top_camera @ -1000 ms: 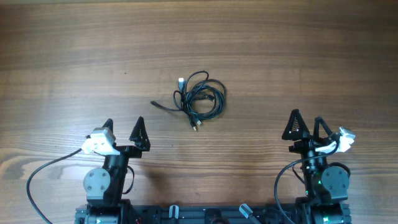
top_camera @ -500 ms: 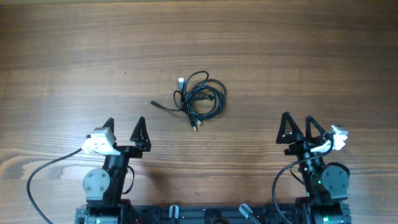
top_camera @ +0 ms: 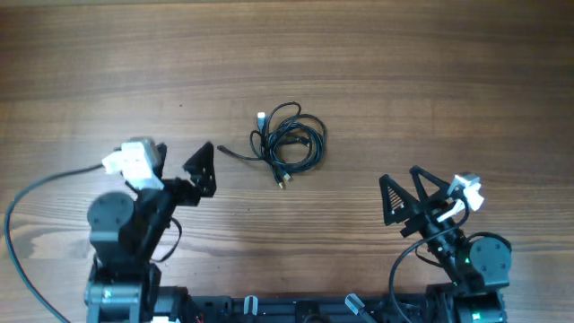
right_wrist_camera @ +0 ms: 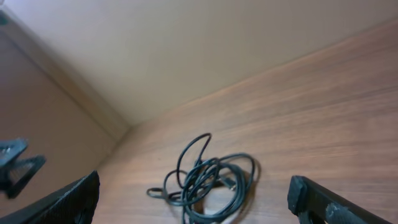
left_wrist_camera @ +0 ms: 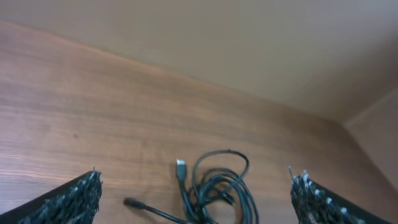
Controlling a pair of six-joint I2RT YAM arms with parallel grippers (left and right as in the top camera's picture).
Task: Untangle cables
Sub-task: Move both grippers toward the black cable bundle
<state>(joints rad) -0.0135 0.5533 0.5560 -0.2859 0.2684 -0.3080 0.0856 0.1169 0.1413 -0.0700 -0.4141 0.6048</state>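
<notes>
Farther from the robot's base than the right one, the left pincer (top_camera: 175, 154) stands spread wide, its black triangular fingers (left_wrist_camera: 68, 202) far apart, holding nothing. A white camera block (top_camera: 134, 160) sits on its wrist. On the other side, slightly nearer the base, the right pincer (top_camera: 401, 177) is spread just as wide, and its dark ridged fingers (right_wrist_camera: 323, 199) are also empty. Both pincers angle inward toward the middle.

Ahead of both, in the space between them, lies the loose bundle of thin black flexible cables (top_camera: 289, 144). It is forward and to the right of the left pincer, forward and to the left of the right one, and touches neither. A straight black plug end (top_camera: 221, 149) reaches out of the bundle toward the left pincer, near its right finger but apart from it. A yellowish tip (top_camera: 282, 184) points back toward the base. A whitish plug tip (top_camera: 261, 116) sits on the bundle's far left side.

Beyond the bundle the brown wood-grain table (top_camera: 448, 72) runs on, and the wrist views show a plain beige wall (left_wrist_camera: 249, 50) behind it.
</notes>
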